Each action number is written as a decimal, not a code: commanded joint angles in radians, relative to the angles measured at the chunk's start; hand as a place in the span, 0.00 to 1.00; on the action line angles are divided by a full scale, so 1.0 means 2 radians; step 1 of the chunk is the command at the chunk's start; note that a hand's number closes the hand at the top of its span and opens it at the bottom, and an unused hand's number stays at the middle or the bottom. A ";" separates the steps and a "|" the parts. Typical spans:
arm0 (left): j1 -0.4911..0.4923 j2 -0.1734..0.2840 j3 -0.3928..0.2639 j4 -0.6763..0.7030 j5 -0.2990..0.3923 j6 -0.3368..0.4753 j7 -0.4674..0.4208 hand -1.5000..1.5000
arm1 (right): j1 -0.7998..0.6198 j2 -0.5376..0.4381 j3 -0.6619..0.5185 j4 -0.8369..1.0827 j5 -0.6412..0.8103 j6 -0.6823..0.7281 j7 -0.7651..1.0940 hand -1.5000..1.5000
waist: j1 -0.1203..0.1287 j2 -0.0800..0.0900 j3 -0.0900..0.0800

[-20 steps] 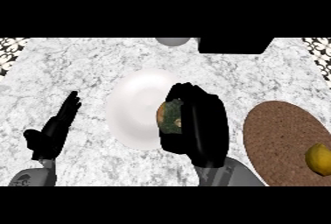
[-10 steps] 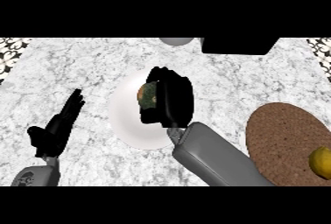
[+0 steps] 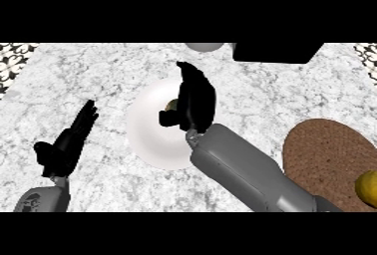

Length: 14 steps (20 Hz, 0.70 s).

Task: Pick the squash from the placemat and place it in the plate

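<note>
The white plate (image 3: 151,134) lies mid-counter. The squash (image 3: 171,104), greenish and yellow, rests on it and only a small patch shows from under my right hand (image 3: 197,102). That hand hovers over the plate's right half with its fingers stretched away from me and the thumb beside the squash. It is open. The brown round placemat (image 3: 331,149) lies at the right, behind the right forearm. My left hand (image 3: 66,144) rests open at the lower left, fingers up.
A yellow fruit (image 3: 368,187) sits on the placemat's near right edge. A black box (image 3: 276,52) and a grey round object (image 3: 205,47) stand at the counter's far edge. Patterned strips run along both far corners.
My right hand carried the squash left from the plate's right rim to over the plate. Its fingers have straightened and reach farther forward, while the squash stays put. The left hand barely moved.
</note>
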 commanded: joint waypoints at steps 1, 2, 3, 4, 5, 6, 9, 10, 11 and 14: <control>0.026 -0.021 -0.017 -0.002 -0.018 0.014 -0.027 0.50 | 0.000 0.002 -0.014 0.040 -0.046 -0.097 -0.026 0.00 | 0.002 0.002 0.000; 0.016 0.007 0.002 -0.022 0.001 -0.005 0.000 0.50 | 0.006 0.002 0.014 -0.006 -0.028 -0.123 0.016 0.00 | -0.001 -0.003 0.000; -0.012 -0.015 -0.007 0.008 -0.018 0.022 -0.002 0.50 | 0.017 0.002 0.008 -0.001 -0.023 -0.149 -0.002 0.00 | -0.009 -0.001 0.000; -0.008 -0.015 -0.010 0.005 -0.012 0.011 -0.002 0.50 | -0.007 0.002 -0.023 0.004 -0.035 -0.160 -0.016 0.00 | -0.005 0.001 0.000; 0.010 0.001 0.005 -0.003 -0.004 0.005 -0.012 0.50 | 0.022 0.002 -0.048 0.005 -0.038 -0.172 -0.062 0.00 | -0.012 0.000 0.001; 0.017 -0.001 0.005 -0.010 -0.003 0.006 -0.006 0.50 | 0.035 0.002 -0.023 -0.029 -0.034 -0.190 -0.030 0.00 | -0.013 -0.004 0.001; 0.030 -0.009 0.000 -0.014 -0.003 0.007 -0.013 0.50 | 0.073 0.002 -0.061 -0.055 -0.070 -0.222 -0.099 0.00 | -0.018 -0.003 0.001; 0.005 0.002 0.014 0.004 -0.004 0.012 -0.003 0.50 | 0.087 0.002 -0.056 -0.088 -0.075 -0.222 -0.095 0.00 | -0.027 -0.004 0.001; 0.030 -0.012 0.003 -0.013 -0.006 0.015 -0.017 0.50 | 0.107 0.000 -0.073 -0.102 -0.096 -0.228 -0.131 0.00 | -0.024 -0.003 0.001; 0.030 0.002 0.015 -0.007 0.004 0.001 -0.007 0.50 | 0.181 -0.051 -0.070 -0.194 -0.148 -0.201 -0.190 0.00 | -0.030 -0.005 0.001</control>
